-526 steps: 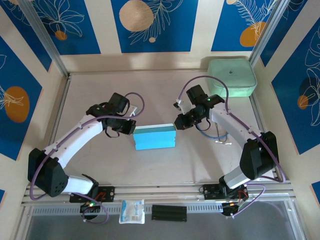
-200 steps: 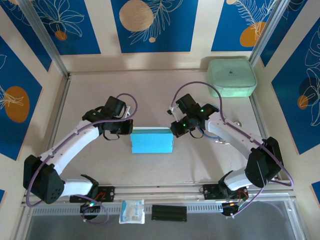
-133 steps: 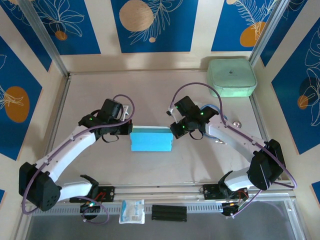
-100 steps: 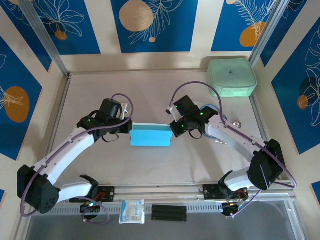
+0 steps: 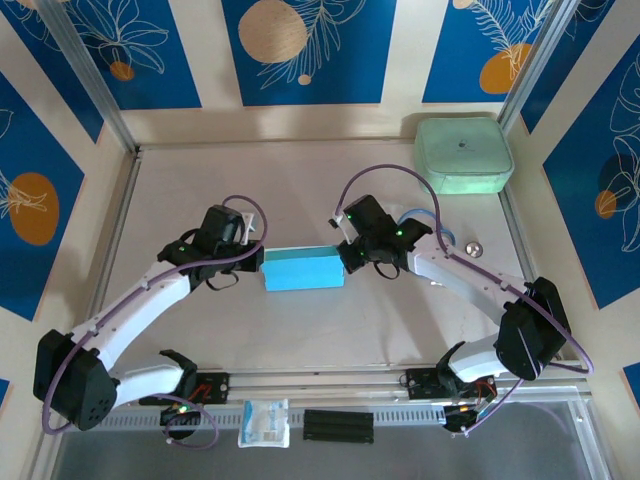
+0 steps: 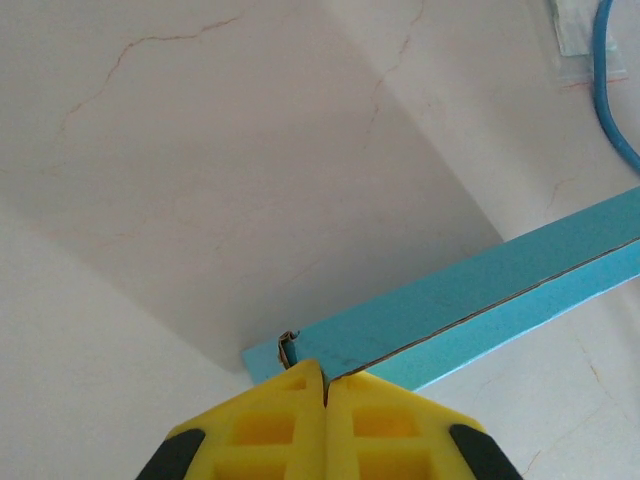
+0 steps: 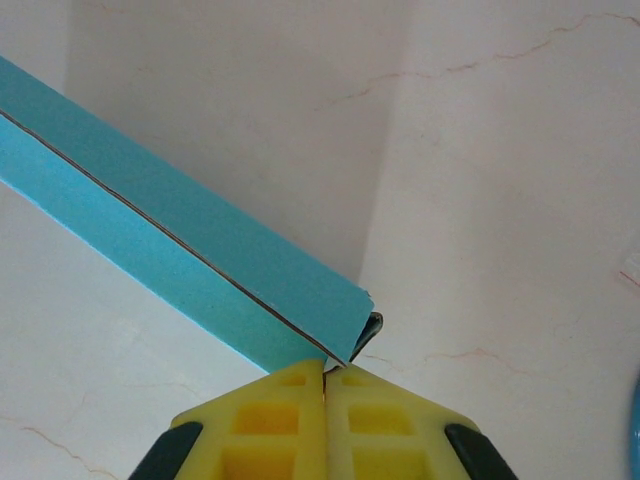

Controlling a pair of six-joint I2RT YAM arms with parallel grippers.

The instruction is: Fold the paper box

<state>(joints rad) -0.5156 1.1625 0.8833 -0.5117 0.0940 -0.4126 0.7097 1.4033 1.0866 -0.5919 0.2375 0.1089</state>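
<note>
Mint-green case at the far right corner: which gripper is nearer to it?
Right. The right gripper is at the right end of the paper box, nearer the camera and left of the mint-green case; the left gripper is at the box's left end, farther away.

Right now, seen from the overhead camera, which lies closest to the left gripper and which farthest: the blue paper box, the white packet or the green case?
1. paper box: mid-table, its end right at the tips of the left gripper.
2. white packet: at the near edge, between the arm bases.
3. green case: far right corner of the table.
</note>
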